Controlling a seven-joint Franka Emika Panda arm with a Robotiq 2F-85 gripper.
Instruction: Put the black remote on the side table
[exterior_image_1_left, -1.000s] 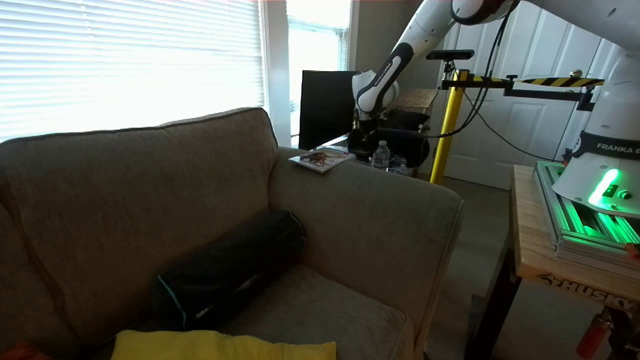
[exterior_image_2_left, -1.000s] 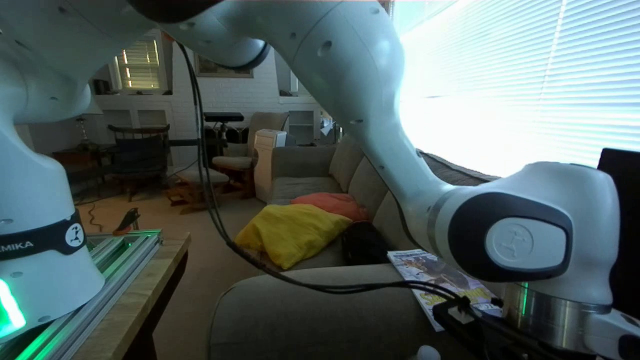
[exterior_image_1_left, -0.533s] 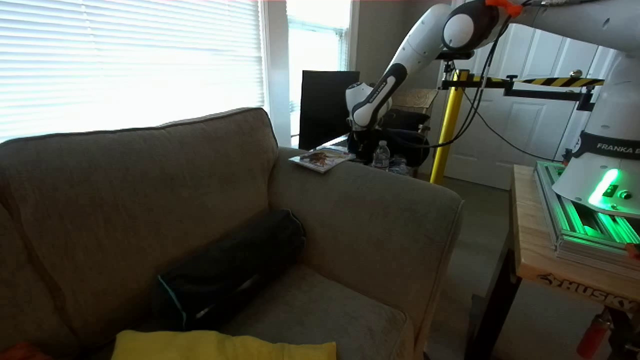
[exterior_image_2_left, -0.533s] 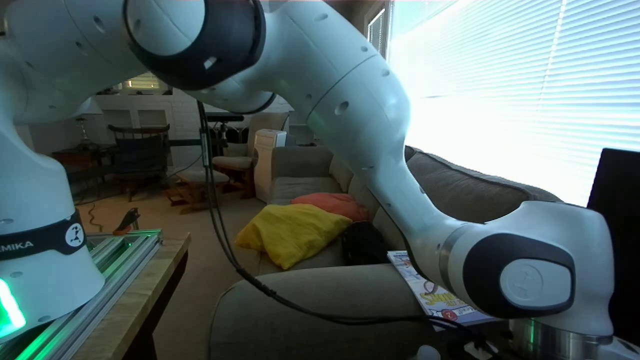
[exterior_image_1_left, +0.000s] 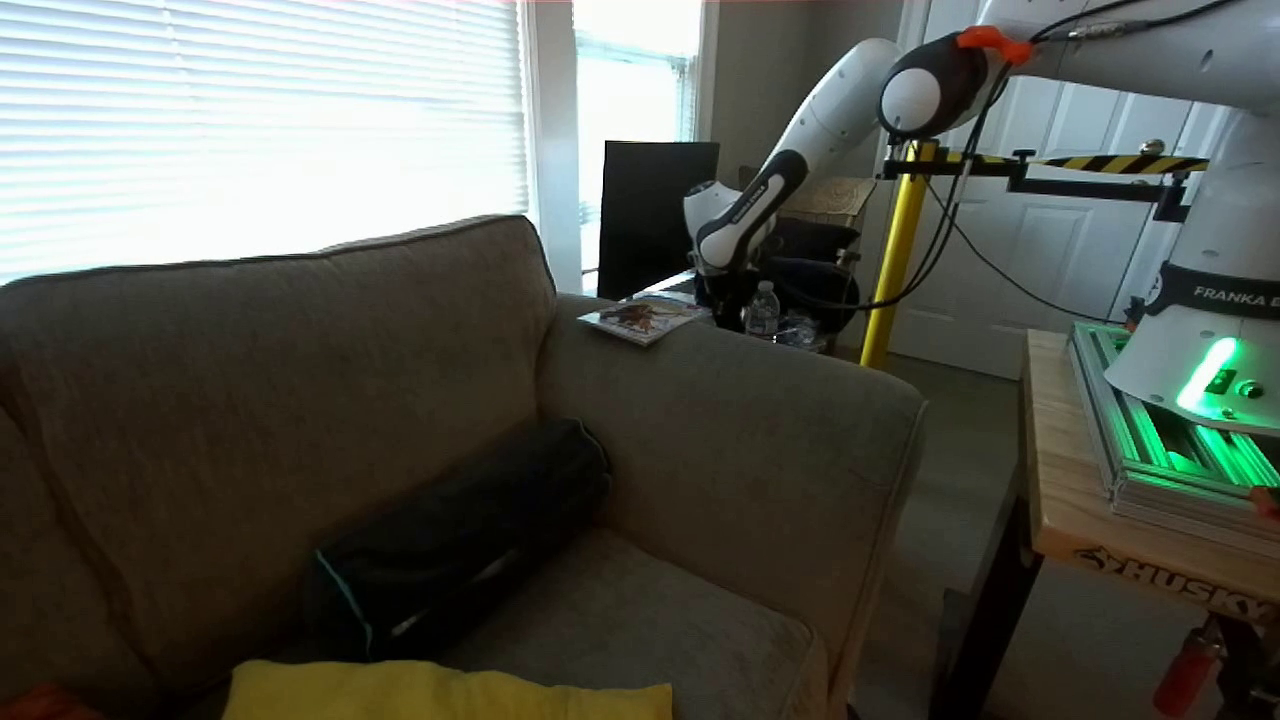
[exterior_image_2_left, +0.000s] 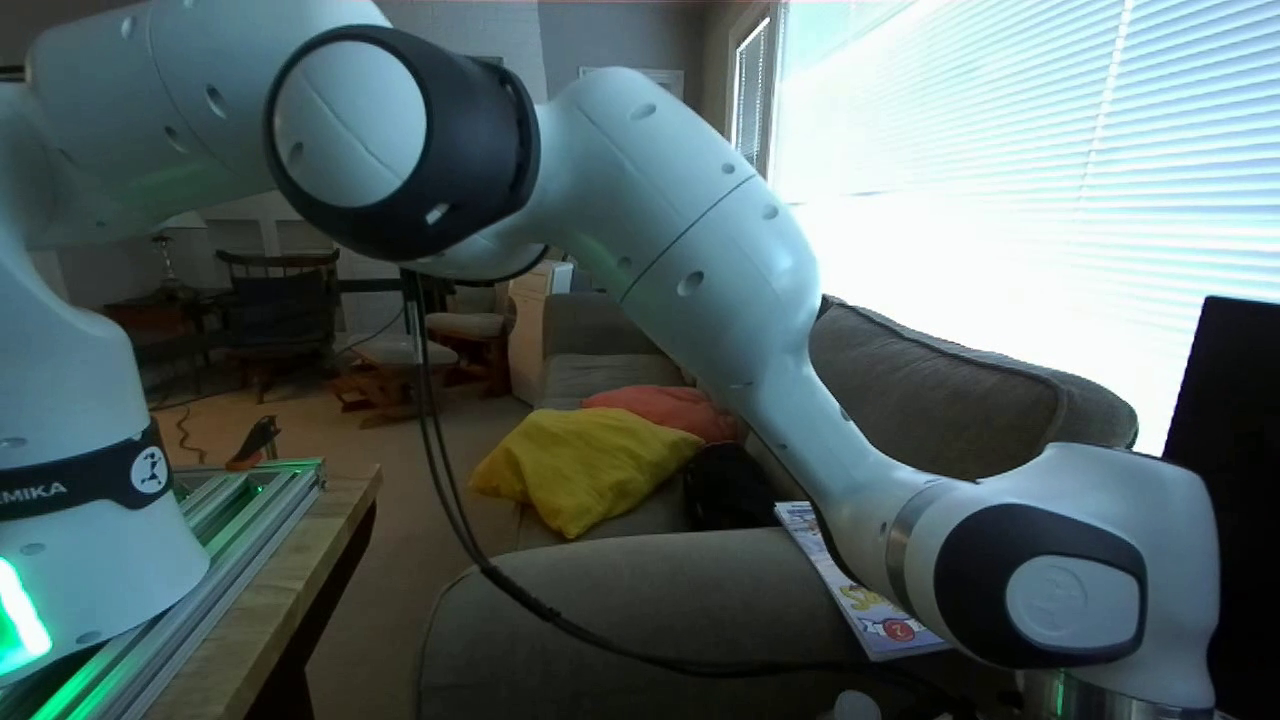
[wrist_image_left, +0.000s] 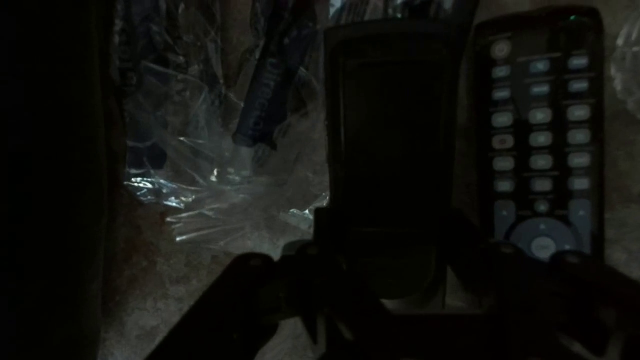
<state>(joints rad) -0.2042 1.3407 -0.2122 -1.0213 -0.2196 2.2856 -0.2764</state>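
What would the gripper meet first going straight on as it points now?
Likely the mottled side table, since the dark oblong is between the fingertips of the gripper. The buttoned remote alongside could be grazed first; depth is unclear.

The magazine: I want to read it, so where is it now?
In an exterior view, the magazine lies on the couch arm, near the back cushion, left of the water bottle.

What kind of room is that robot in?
Probably a living room in someone's home. There's a big couch with a yellow cushion on it, a magazine lying on the couch arm, and window blinds behind.
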